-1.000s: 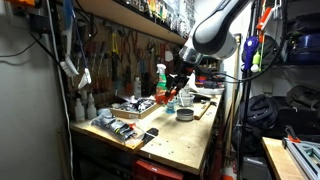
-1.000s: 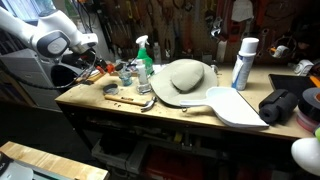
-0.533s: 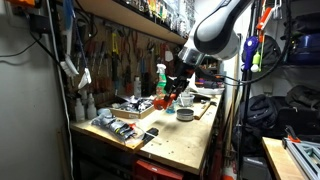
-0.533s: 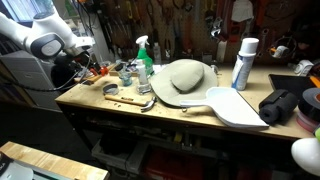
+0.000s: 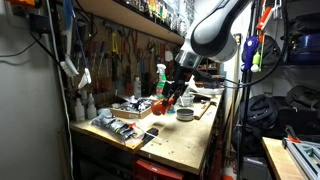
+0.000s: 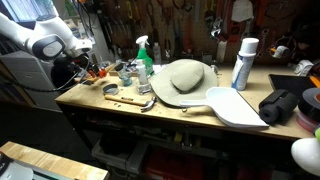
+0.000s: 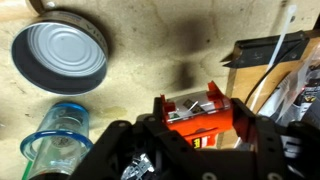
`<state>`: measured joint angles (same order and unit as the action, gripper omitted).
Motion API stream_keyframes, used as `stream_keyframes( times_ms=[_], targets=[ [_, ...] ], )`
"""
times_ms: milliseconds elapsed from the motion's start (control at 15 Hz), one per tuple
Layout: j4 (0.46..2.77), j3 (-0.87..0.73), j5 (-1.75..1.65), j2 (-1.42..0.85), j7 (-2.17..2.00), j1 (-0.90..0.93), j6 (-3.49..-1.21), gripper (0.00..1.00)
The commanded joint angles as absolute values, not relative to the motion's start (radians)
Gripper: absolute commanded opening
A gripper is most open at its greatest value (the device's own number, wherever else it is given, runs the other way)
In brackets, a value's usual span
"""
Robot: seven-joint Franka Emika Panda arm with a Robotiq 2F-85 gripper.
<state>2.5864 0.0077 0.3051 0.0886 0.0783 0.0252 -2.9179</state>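
My gripper [image 7: 200, 135] is shut on an orange plastic tool [image 7: 197, 112] with shiny metal parts on top, gripped across its sides. It hangs just above the wooden workbench [image 7: 170, 40]. An open tin can [image 7: 60, 50] and a clear jar with a blue rim [image 7: 58, 135] stand on the bench beside it. In both exterior views the gripper [image 5: 170, 96] [image 6: 90, 68] holds the orange tool [image 5: 165, 101] [image 6: 98, 72] near the can [image 5: 185, 114] and a green spray bottle [image 5: 160, 74] [image 6: 144, 55].
A light wooden tray [image 5: 122, 128] of tools lies at the bench's near end, its edge showing in the wrist view [image 7: 262, 50]. A grey hat [image 6: 186, 76], white spray can [image 6: 243, 62], white flat piece [image 6: 236, 106] and black bag [image 6: 283, 105] occupy the bench. Tools hang on the wall behind.
The arm has shifted slightly and the gripper sits a touch lower, still shut on the orange tool. Nothing else has moved.
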Motion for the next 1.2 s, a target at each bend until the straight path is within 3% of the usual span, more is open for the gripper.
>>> stream_keyframes(
  times_ms=[0, 867, 933, 1133],
  targets=[
    [2.548, 0.027, 0.325, 0.059, 0.051, 0.049, -2.896, 0.42],
    [2.381, 0.022, 0.290, -0.124, 0.016, 0.032, -2.887, 0.45],
    [2.373, 0.020, 0.288, -0.133, 0.017, 0.031, -2.885, 0.92],
    [2.357, 0.024, 0.252, -0.138, 0.021, 0.007, -2.869, 1.00]
  ],
)
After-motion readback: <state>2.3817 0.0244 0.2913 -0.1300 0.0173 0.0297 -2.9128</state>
